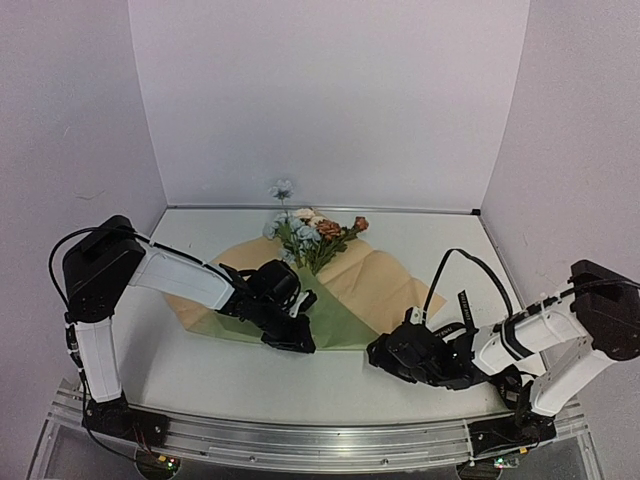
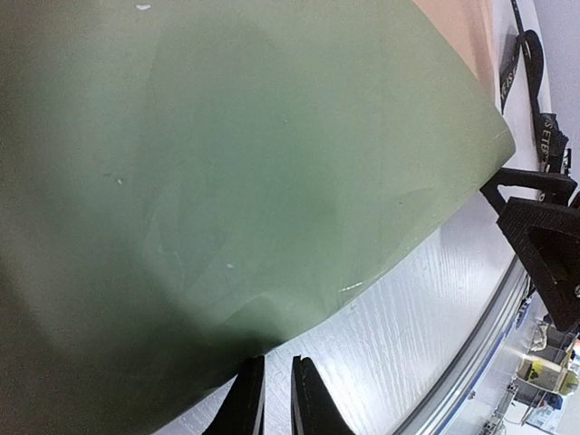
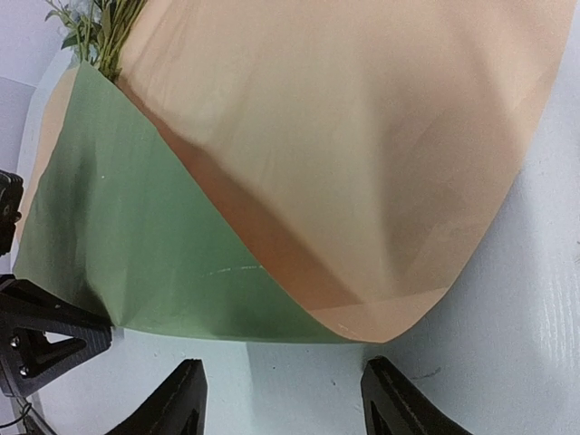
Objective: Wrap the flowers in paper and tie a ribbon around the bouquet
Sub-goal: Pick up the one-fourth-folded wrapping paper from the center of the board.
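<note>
Olive-green thin paper sheet (image 1: pixel 338 318) with a tan reverse lies on the white bench (image 1: pixel 250 375). Its green flap is folded over the thin green stems of the flowers (image 1: pixel 310 235), hiding them, and pale blue, cream and rust blooms poke out at the far end. Left hand (image 2: pixel 276 367) sits at the flap's near edge, fingers almost together; whether they pinch paper is unclear. Right hand (image 3: pixel 290 399) gapes empty near the tan corner, over bare bench.

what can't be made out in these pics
- Flowers: stems hidden under the folded paper, top view.
- Ribbon: cut off by the right edge, left wrist view; lettering too small to read.
- Left gripper: whether it touches the paper is lost in shadow, left wrist view.
</note>
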Motion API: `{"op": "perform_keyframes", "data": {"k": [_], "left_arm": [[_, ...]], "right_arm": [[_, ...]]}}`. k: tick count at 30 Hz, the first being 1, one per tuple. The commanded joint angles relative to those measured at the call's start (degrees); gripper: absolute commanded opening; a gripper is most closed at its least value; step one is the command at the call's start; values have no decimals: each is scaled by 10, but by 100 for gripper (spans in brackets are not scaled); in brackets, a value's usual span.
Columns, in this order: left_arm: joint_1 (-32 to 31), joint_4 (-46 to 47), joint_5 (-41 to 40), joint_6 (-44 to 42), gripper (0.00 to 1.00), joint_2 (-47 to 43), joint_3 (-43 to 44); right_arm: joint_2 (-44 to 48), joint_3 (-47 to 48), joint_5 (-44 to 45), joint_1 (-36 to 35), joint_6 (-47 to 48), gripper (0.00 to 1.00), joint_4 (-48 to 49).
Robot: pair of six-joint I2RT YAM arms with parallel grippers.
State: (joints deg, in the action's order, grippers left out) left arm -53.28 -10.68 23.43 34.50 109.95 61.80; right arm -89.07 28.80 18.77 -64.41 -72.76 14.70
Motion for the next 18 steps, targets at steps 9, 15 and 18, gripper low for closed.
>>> {"op": "perform_keyframes", "data": {"k": [9, 15, 18], "left_arm": [[5, -4, 9, 2, 12, 3, 7], [5, -5, 11, 4, 12, 1, 7], [5, -7, 14, 4, 12, -1, 8]], "right_arm": [[-53, 7, 25, 24, -8, 53, 24], [-55, 0, 38, 24, -7, 37, 32], [-39, -14, 56, 24, 0, 28, 32]]}}
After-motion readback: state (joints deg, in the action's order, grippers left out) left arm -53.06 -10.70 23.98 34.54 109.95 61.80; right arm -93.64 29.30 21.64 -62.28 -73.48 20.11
